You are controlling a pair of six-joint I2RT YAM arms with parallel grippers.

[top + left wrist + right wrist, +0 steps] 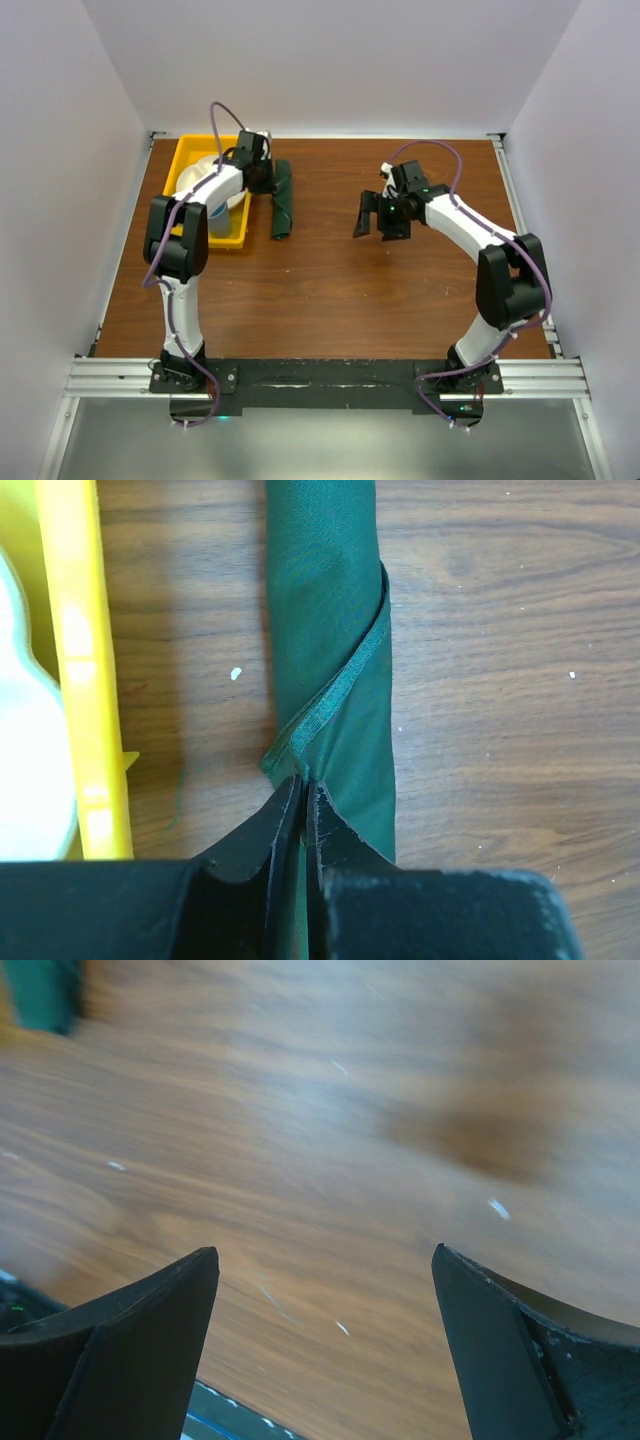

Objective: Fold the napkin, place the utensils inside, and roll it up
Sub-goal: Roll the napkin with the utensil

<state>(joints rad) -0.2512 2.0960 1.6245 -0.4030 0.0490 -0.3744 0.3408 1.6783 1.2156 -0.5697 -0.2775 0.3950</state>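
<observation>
**Fig.** The napkin (pixel 330 630), a dark green cloth wound into a narrow roll with its hemmed edge crossing diagonally, lies on the counter (pixel 500 730) just beside the tray (pixel 85 680). It is clamped by the left pincer (pixel 302 792), probably so that the roll is held tight. The right pincer (pixel 325 1252) is held with jaws apart, empty, well away above bare wood. No utensils are seen.

- Brown wood-grain tabletop (pixel 330 290), dotted with pale flecks.
- Plain white walls (pixel 330 60) close it in behind and on both sides.
- Aluminium rail (pixel 110 375) along its near edge.
</observation>
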